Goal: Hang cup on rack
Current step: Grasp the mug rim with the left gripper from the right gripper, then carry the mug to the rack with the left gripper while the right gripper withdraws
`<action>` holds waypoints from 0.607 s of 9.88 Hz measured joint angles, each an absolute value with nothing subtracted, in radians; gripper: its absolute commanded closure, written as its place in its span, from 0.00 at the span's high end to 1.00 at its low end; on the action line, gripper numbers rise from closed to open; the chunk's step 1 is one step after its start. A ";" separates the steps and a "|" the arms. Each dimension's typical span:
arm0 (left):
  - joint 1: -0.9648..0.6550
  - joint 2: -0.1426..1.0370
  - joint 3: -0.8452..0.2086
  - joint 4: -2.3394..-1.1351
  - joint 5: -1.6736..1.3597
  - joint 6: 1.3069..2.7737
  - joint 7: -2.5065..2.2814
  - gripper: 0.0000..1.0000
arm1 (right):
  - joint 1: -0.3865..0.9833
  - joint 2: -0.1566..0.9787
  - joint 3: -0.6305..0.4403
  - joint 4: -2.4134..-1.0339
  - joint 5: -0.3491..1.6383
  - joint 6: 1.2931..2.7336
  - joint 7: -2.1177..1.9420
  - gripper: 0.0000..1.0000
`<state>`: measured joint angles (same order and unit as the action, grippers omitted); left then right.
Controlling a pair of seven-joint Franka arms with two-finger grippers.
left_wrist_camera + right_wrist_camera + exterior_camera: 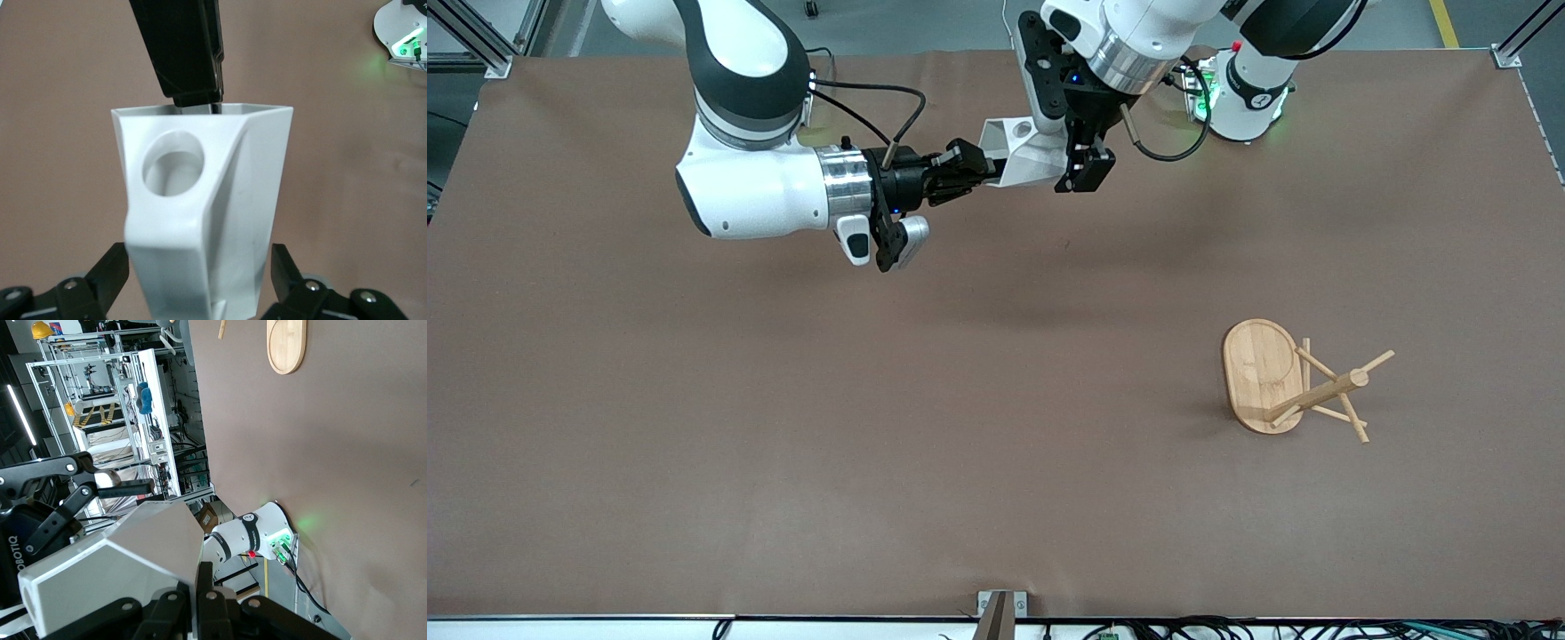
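The white faceted cup [1024, 153] hangs in the air between both grippers, over the part of the table close to the arms' bases. My right gripper [971, 171] is shut on the cup's rim wall [113, 567], pinching it [203, 577]. My left gripper [1083, 171] is open around the cup's narrow end [200, 267], with a gap on each side, and the round hole [175, 163] faces its camera. The bamboo rack [1263, 373] is nearer the front camera, toward the left arm's end. It stands on its base, post [1320, 393] pointing up.
The left arm's base [1240, 98] with a green light stands at the table's edge near the cup. A brown mat [871, 427] covers the table. A small metal bracket [1000, 609] sits at the edge nearest the front camera.
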<state>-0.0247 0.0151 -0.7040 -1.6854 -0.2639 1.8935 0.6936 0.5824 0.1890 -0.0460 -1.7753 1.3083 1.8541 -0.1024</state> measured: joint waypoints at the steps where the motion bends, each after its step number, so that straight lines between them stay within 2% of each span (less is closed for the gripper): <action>1: -0.023 0.015 -0.704 -1.687 -0.264 1.894 0.698 0.39 | 0.582 0.189 -0.046 -1.775 1.308 1.854 -0.102 0.03; 2: -0.022 0.015 -0.704 -1.687 -0.270 1.892 0.704 0.17 | 0.582 0.190 -0.047 -1.774 1.308 1.860 -0.102 0.03; 3: -0.021 0.015 -0.704 -1.687 -0.273 1.892 0.705 0.11 | 0.582 0.191 -0.048 -1.773 1.308 1.859 -0.103 0.05; 4: -0.017 0.014 -0.704 -1.687 -0.278 1.891 0.707 0.09 | 0.583 0.192 -0.048 -1.771 1.309 1.860 -0.103 0.55; 5: -0.009 0.014 -0.704 -1.687 -0.287 1.890 0.711 0.08 | 0.583 0.195 -0.047 -1.765 1.311 1.863 -0.101 1.00; 6: 0.014 0.014 -0.704 -1.687 -0.287 1.882 0.704 0.08 | 0.583 0.195 -0.047 -1.761 1.315 1.861 -0.092 1.00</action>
